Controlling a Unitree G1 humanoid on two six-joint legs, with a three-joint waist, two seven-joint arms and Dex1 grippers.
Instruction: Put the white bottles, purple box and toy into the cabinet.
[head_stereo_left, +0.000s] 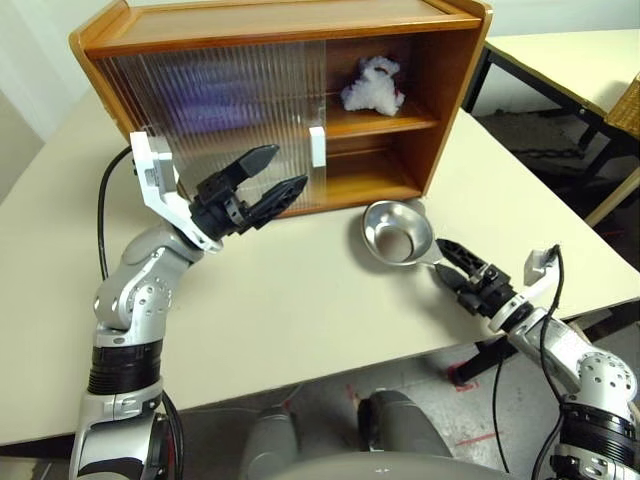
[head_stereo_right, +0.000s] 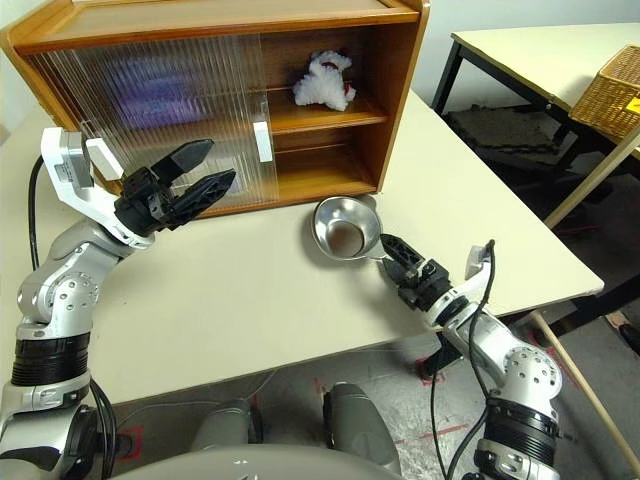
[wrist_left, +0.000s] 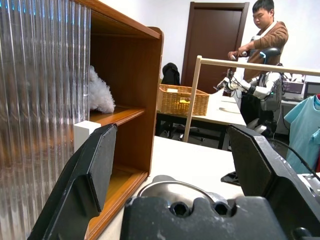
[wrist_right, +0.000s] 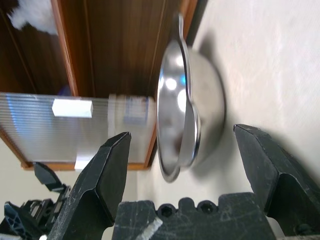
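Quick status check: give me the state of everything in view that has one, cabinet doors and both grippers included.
Cabinet: upright on table, right side open.
Sliding doors: both slid left, covering left half.
Toy: on the middle shelf, right side.
Metal bowl: empty, on table before the cabinet.
Purple box: blurred behind the doors, upper shelf.
Left gripper: open, empty, raised near the doors.
Right gripper: open, empty, beside the bowl.

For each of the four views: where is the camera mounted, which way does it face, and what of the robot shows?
Left eye: on the head, looking forward and down at the table, cabinet and both arms.
Right eye: beside it, same scene; the toy lies on the shelf.
Left wrist: along the open left pincer toward the cabinet's open side and a person behind.
Right wrist: along the open right pincer at the empty metal bowl.
Shared: both wrist views catch bowl, toy and sliding door.
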